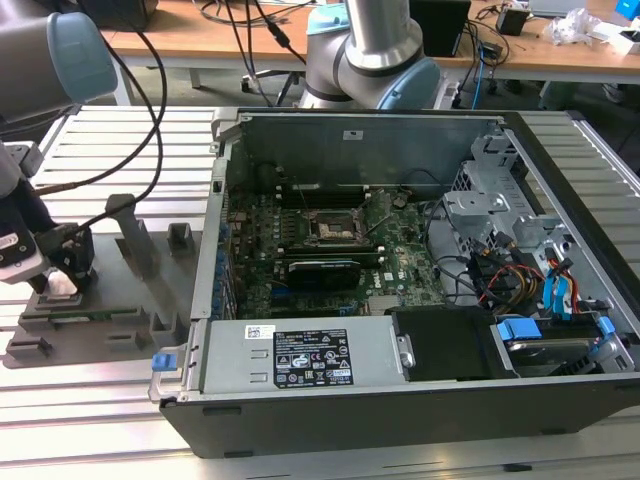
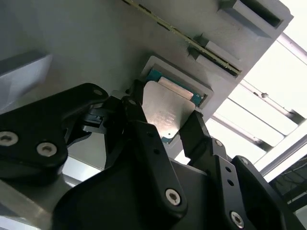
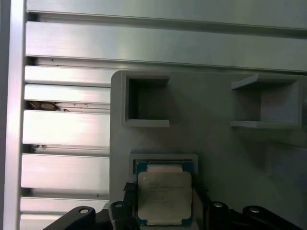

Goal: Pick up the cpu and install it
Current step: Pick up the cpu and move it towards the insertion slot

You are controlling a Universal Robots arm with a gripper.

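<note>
Cpu (image 3: 164, 196), silvery top up, lies flat in the shallow square pocket of a grey holder block (image 3: 216, 143), its green edge showing in places round the metal lid in both wrist views. It sits squarely between the two black fingers (image 2: 139, 112): one is pressed against one side edge and the other against the opposite edge, so the gripper (image 2: 168, 125) is closed on the chip (image 2: 168, 112) while the chip is still down in its pocket. Other pockets of the holder block stand beside that one, and a thin strip runs along a slot just beyond it in the second wrist view. In the exterior view the gripper (image 1: 62, 275) is lowered onto the near end of the holder block (image 1: 120, 300) at the exterior view's left, with cables trailing up along the arm (image 1: 75, 50). The block rests on a ribbed metal tabletop (image 1: 100, 400). Well apart, toward the exterior view's right, an opened computer case (image 1: 400, 410) lies on the same tabletop, the square socket (image 1: 330, 228) showing on its green board.
</note>
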